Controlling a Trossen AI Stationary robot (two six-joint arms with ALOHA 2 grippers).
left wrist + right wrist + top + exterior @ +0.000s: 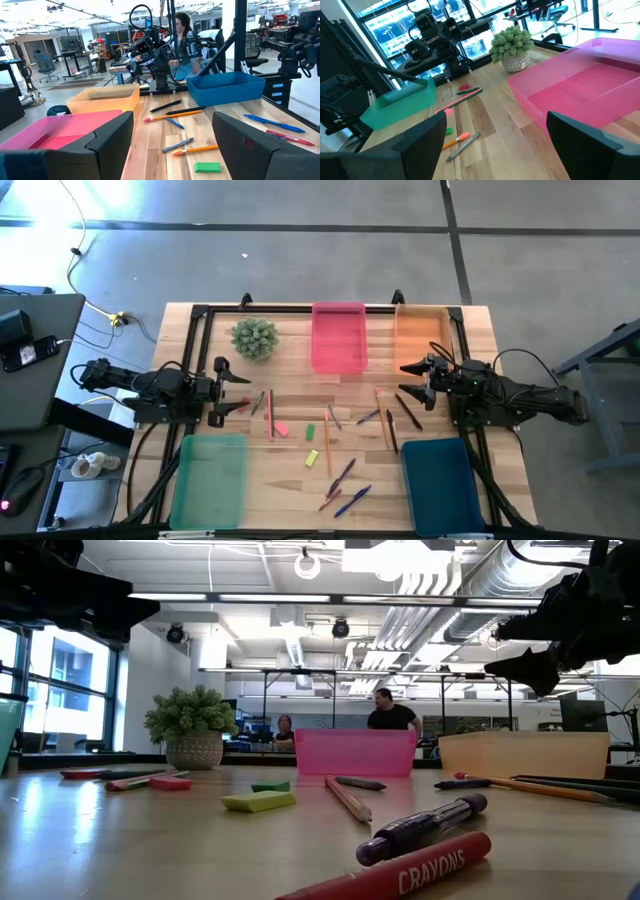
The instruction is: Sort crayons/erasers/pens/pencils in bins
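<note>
Fingers of both arms, left fingers (222, 389) and right fingers (412, 380), spread empty; all four bins (338, 337) hold nothing.

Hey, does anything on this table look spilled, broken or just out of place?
Nothing looks broken. The pens, pencils and erasers lie loose on the wooden table, none in the four translucent plastic bins. One oddity: a small green potted plant beside the pink bin, no stationery item.

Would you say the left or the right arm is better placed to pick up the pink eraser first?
Left, probably. The pink eraser lies just in front of the left gripper, which is open and empty. The right gripper, also open, hovers near the orange bin, across the table.
</note>
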